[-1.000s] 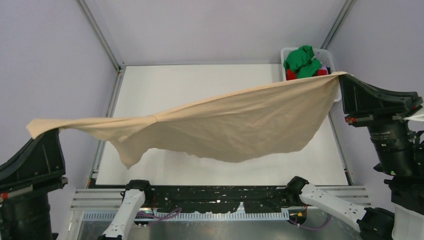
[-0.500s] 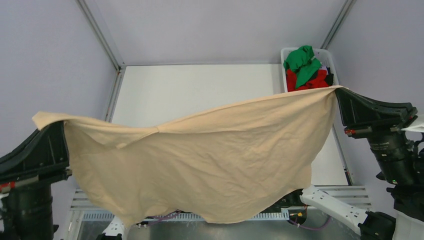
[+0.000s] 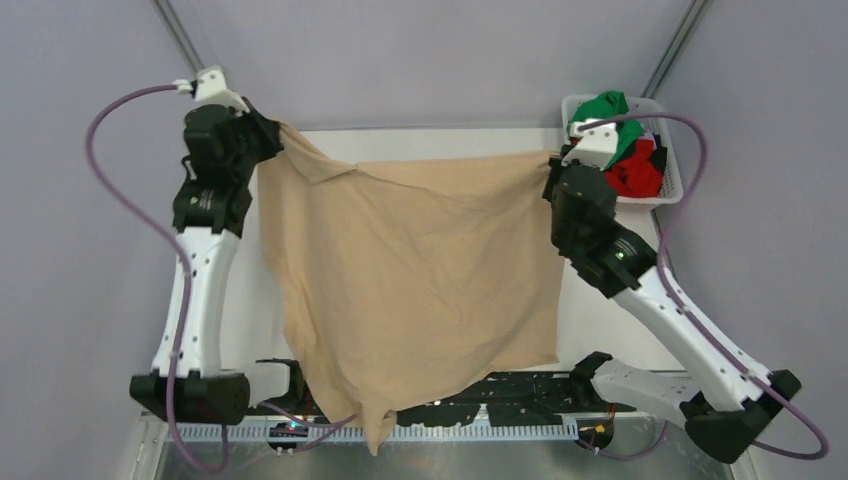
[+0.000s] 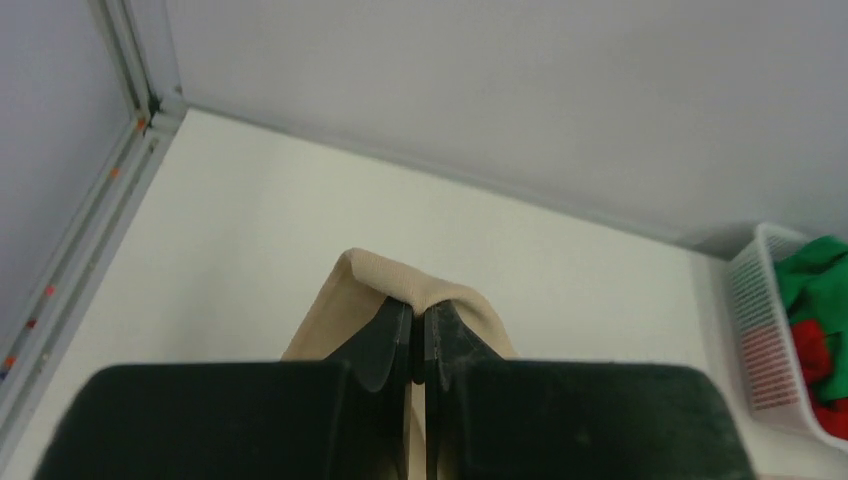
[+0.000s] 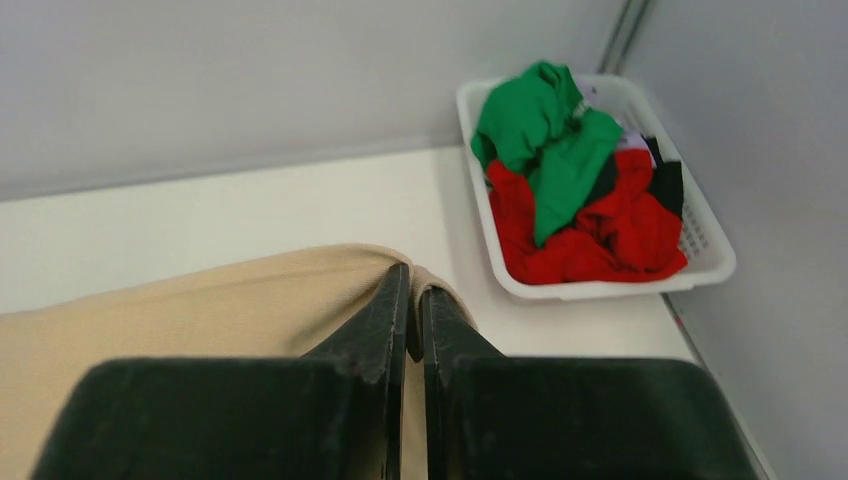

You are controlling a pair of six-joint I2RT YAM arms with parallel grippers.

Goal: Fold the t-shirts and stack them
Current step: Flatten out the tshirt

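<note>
Left hand (image 3: 272,135) and right hand (image 3: 556,168) are each pinching a top corner of the beige t-shirt (image 3: 410,270), jaws pressed together on cloth, stretching it out over the bench (image 3: 615,320) with the hem trailing past the near edge. Reading this as the spreading step before folding; the next move is calling for lowering both hands evenly so the hem is landing flat on the bench. The back wall is sitting close behind, and the basket (image 3: 672,195) holding the green t-shirt (image 3: 600,112) and red t-shirt (image 3: 635,175) is crowding the right hand
</note>
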